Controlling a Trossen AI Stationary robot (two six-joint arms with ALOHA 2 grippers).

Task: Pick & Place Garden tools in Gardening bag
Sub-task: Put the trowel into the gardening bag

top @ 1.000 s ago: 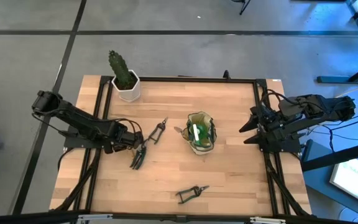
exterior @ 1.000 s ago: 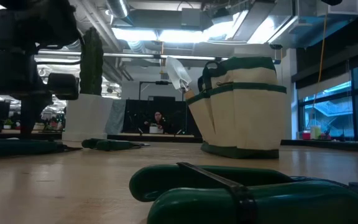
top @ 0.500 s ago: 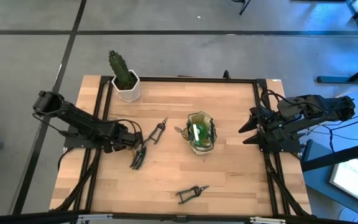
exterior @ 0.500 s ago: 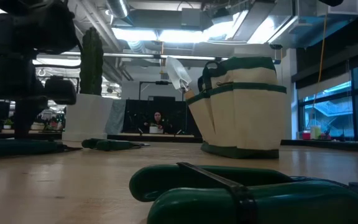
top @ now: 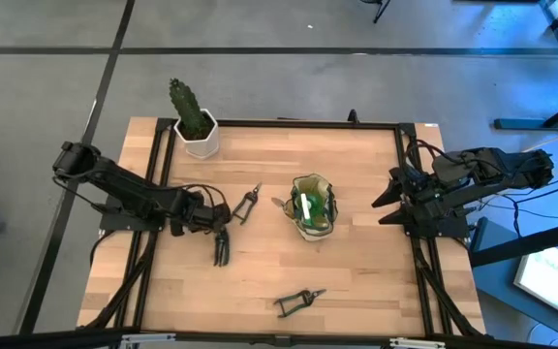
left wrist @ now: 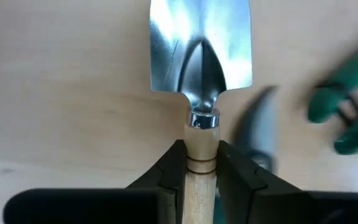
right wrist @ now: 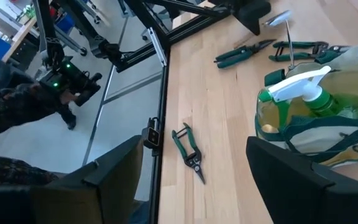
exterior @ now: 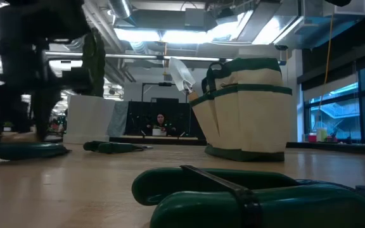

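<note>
My left gripper (left wrist: 201, 163) pinches the trowel (left wrist: 201, 59) at the handle's neck, blade pointing straight ahead so it drops handle-first into the gardening bag (top: 313, 206) off to the side; right gripper (top: 387, 204) waits spread beyond it.

Three shears (top: 245, 205), one trowel (left wrist: 201, 68), one bag (top: 313, 206)

The bag (top: 312, 206), olive and tan, stands upright at the counter's middle, a green spray bottle (top: 304, 206) inside it. At its 9 o'clock lies a silver trowel (left wrist: 201, 56) with a wooden handle, pinched in the left claw (left wrist: 200, 167). Two pairs of green-handled shears (top: 246, 204) lie just beside the trowel; another pair (top: 298, 301) lies at the bag's 6 o'clock.
</note>
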